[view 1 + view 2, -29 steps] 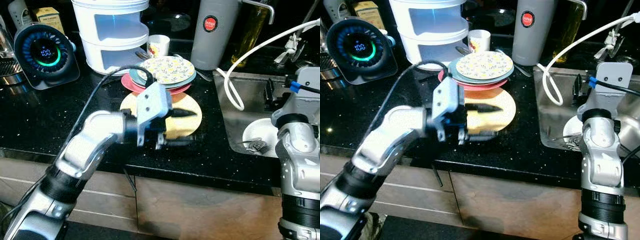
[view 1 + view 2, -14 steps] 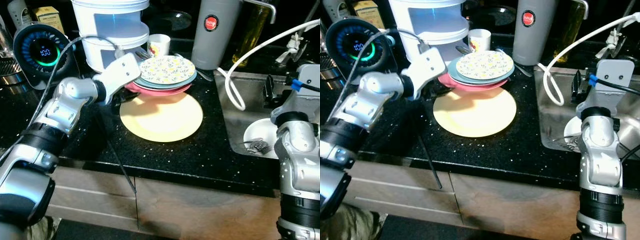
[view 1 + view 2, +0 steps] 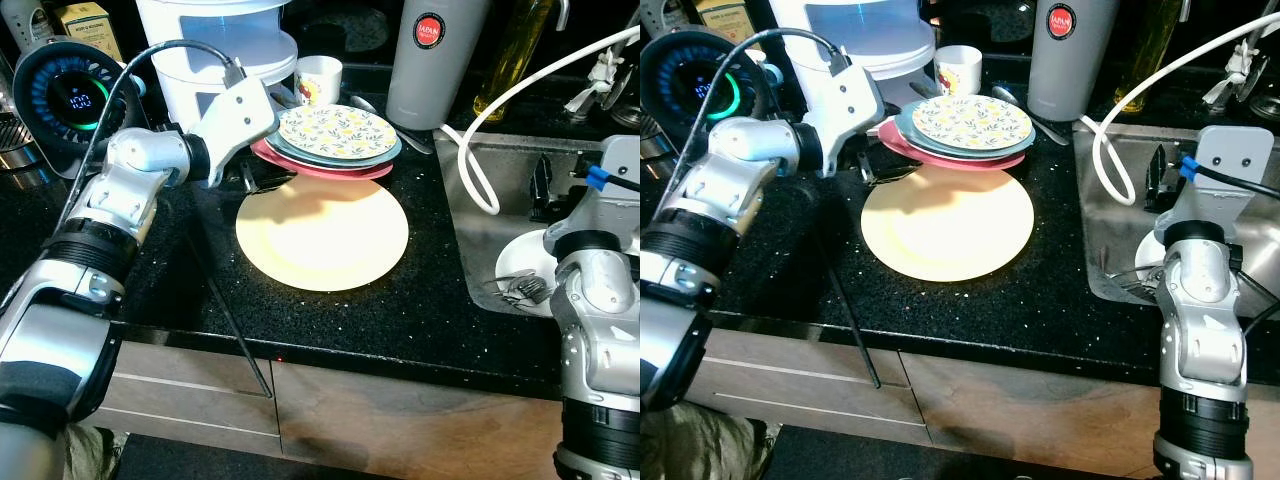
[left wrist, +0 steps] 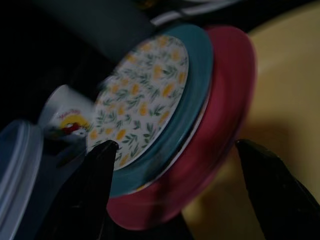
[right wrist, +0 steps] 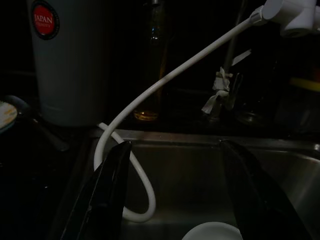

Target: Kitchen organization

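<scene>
On a black speckled kitchen counter [image 3: 420,300], the robot's left gripper [image 4: 175,165] reaches in at the left edge of a stack of plates, its two black fingers [image 4: 97,175] spread wide with the rims of the stack showing between them and nothing gripped. The stack is a floral-patterned plate [image 3: 335,132] on a teal plate [image 3: 385,153] on a red plate [image 3: 350,170], and it sits at the back edge of a large yellow plate [image 3: 322,235] lying flat on the counter. Behind the stack stand a small white mug [image 3: 317,78], a white stacked container [image 3: 220,50] and a grey flask with a red label [image 3: 432,55]. The right gripper [image 5: 175,185] hangs over the steel sink [image 3: 500,180], fingers parted wide and empty, above a white dish [image 3: 525,270] holding cutlery; a white hose [image 3: 470,160] loops into the basin
</scene>
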Controlling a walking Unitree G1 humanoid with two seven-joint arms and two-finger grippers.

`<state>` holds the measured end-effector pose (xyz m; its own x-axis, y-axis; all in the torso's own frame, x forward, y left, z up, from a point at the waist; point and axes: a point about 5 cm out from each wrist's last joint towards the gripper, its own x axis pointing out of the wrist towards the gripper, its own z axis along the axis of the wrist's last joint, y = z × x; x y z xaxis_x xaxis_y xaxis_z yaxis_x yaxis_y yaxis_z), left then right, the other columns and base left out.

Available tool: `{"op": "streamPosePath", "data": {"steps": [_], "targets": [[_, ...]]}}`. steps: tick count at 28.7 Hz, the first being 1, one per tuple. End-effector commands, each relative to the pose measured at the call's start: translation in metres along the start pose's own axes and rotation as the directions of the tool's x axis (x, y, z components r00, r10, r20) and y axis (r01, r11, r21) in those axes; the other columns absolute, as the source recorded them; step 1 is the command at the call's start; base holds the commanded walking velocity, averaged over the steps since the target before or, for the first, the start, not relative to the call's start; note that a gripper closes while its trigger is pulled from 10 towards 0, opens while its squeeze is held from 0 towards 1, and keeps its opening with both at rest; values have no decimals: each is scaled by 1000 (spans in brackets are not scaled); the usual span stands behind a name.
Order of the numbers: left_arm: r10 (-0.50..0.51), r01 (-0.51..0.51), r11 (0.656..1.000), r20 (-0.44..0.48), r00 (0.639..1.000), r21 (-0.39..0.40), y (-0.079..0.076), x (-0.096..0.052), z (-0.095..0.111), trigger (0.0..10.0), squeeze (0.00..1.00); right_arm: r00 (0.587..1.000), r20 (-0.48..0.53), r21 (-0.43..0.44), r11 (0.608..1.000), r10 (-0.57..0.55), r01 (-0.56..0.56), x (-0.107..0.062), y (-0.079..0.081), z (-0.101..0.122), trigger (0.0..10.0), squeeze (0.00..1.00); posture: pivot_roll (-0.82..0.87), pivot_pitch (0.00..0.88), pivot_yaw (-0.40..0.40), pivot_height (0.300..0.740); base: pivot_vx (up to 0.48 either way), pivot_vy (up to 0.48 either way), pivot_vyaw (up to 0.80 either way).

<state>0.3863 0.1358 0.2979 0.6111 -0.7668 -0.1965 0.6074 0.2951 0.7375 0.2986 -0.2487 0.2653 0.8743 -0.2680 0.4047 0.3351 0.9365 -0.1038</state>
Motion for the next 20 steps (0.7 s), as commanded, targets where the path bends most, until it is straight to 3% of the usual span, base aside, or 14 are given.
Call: {"op": "streamPosePath", "data": {"steps": [1,4,6,9,11,16,17,18,19,20], "targets": [[-49,52,997,-42,998,57,-4,1,-5,10000,0,1000,7,8,1000,16,-16,-2,5,4,10000,0,29,133,66,740,0,0,0],[-86,92,991,-63,994,95,-12,7,-8,10000,0,999,15,18,999,31,-32,-1,10,6,10000,0,29,140,70,740,0,0,0],[-91,111,981,-127,988,158,-20,15,-15,10000,0,999,26,29,999,40,-41,0,13,9,10000,0,29,145,72,740,0,0,0],[-16,68,959,-189,982,276,-31,28,-25,10000,0,998,37,38,998,43,-45,1,15,13,10000,0,25,150,77,740,0,0,0],[42,14,950,-173,984,312,-36,35,-27,10000,0,998,40,42,998,45,-47,0,16,13,10000,0,21,149,77,740,0,0,0],[86,-9,928,-189,978,373,-47,42,-34,10000,0,998,36,48,998,49,-50,0,18,13,10000,0,19,138,72,740,0,0,0],[87,-5,928,-203,975,373,-48,44,-36,8706,0,998,36,49,997,50,-51,0,19,13,10000,0,18,136,71,740,0,0,0],[87,-2,928,-211,973,373,-50,44,-37,8706,0,998,36,50,997,50,-52,0,19,13,10000,0,18,136,71,740,0,0,0],[90,6,921,-229,969,389,-52,47,-39,941,0,998,36,51,997,52,-54,0,20,13,10000,0,16,129,69,740,0,0,0],[103,-1,914,-228,968,406,-52,47,-39,0,0,998,37,52,997,53,-55,0,20,13,10000,0,15,125,70,740,0,0,0]]}}
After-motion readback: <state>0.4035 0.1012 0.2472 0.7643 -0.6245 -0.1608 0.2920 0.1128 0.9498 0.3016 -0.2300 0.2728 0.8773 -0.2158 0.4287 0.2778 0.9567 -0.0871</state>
